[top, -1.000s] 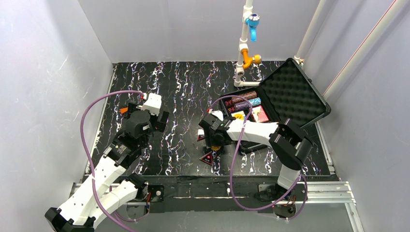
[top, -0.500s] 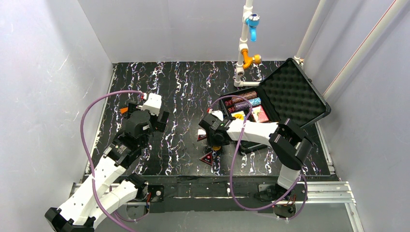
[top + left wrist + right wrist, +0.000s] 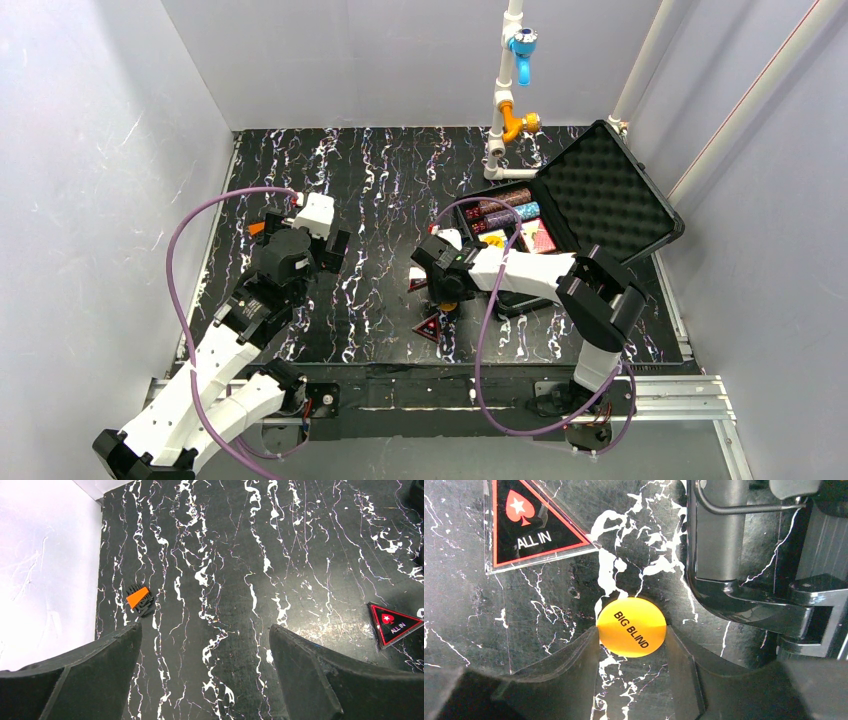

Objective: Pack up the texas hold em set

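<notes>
The right gripper (image 3: pixel 631 647) pinches the yellow-orange round plastic disc (image 3: pixel 631 630) printed BIG BLIND, 1 finger at its 9 o'clock edge, 1 at 3 o'clock (both touching). In the wrist view a black triangular ALL IN marker (image 3: pixel 531 525) lies at the disc's 11 o'clock. Seen from the top, the open black hard case (image 3: pixel 600 195) stands at its 2 o'clock. The left gripper (image 3: pixel 205 675) hangs wide, holding nothing, over the black marbled table (image 3: pixel 225 555).
</notes>
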Motion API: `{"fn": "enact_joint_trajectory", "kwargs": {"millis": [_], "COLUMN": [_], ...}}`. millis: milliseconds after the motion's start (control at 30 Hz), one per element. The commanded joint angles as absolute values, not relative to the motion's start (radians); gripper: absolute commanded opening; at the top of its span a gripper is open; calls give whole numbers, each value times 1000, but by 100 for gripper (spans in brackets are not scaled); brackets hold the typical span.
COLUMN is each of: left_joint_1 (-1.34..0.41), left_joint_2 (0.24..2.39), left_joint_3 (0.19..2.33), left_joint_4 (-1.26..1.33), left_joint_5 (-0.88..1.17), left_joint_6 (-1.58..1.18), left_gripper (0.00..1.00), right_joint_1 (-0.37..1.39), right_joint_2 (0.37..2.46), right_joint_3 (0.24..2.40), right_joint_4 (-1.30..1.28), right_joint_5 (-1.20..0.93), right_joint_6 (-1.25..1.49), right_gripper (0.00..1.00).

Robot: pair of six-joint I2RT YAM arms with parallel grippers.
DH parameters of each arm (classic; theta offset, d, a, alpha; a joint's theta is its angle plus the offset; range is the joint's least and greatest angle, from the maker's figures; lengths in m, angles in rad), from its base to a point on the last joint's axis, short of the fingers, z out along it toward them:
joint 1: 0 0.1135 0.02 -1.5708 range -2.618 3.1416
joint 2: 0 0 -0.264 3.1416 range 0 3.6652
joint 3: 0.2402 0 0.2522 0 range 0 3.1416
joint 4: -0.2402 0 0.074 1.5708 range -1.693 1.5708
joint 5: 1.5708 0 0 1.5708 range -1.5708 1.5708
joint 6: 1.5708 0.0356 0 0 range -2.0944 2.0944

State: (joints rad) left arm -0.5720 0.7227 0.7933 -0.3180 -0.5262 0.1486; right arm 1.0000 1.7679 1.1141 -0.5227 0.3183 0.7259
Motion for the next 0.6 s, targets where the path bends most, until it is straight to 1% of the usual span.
{"fn": "enact_joint_trajectory", "kwargs": {"millis": [0,567], "left_joint_1": [-575,-575], "left_joint_2": [712,712], "left_joint_3": [799,798], "left_joint_4": [-318,-317], "left_joint_5": [-528,-534], "left_joint_6": [153,153], "left_gripper": [98,98], "right_joint_1": [1005,1005], "right_joint_2": [1749,1703], "right_joint_3": [1124,1150], "right_joint_4": [-533,-543], "right_joint_5": [317,334], "right_joint_6": [713,701], "right_gripper": [46,45]}}
